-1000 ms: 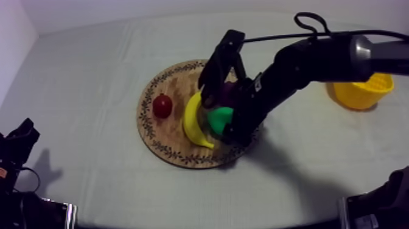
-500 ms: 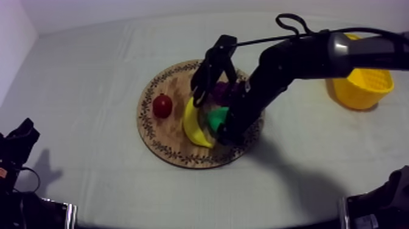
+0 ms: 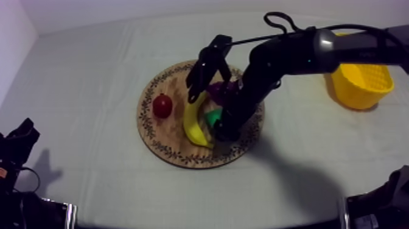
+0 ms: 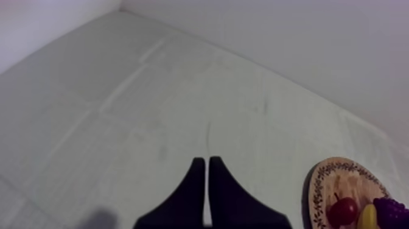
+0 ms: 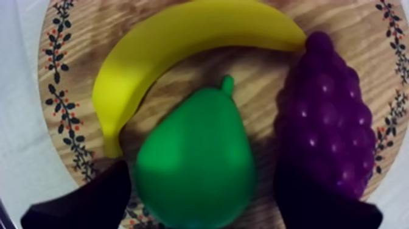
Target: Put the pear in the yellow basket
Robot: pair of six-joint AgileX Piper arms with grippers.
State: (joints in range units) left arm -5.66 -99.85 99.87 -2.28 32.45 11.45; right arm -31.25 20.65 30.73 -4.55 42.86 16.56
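The right gripper (image 5: 204,186) hangs low over the round wooden board (image 5: 58,73) with its two black fingers spread apart, released and gripping nothing. The green pear (image 5: 195,161) lies on the wood between them, its stem end pointing away from the gripper. The finger (image 5: 85,204) on the banana's side sits right at the pear's flank, though I cannot tell whether it touches, and the finger on the grapes' side stands a little off the pear with a dark gap between. Just past the pear's stem the banana (image 5: 182,42) curves across the board, and the bunch of purple grapes (image 5: 325,116) lies alongside the pear, next to that farther finger. Seen from above, the right arm comes in from the upper right with its gripper down at the pear. The small red fruit (image 3: 162,106) sits beyond the banana from the gripper, near the board's patterned rim, and the yellow basket (image 3: 356,97) stands well apart from the gripper, back along the arm at the table's right side on the grey-white cloth (image 3: 91,73). The left gripper (image 4: 204,163) rests low at its own side, fingers clenched together in a narrow wedge on nothing, over bare cloth, with the board and its fruit well ahead of it and off to one side
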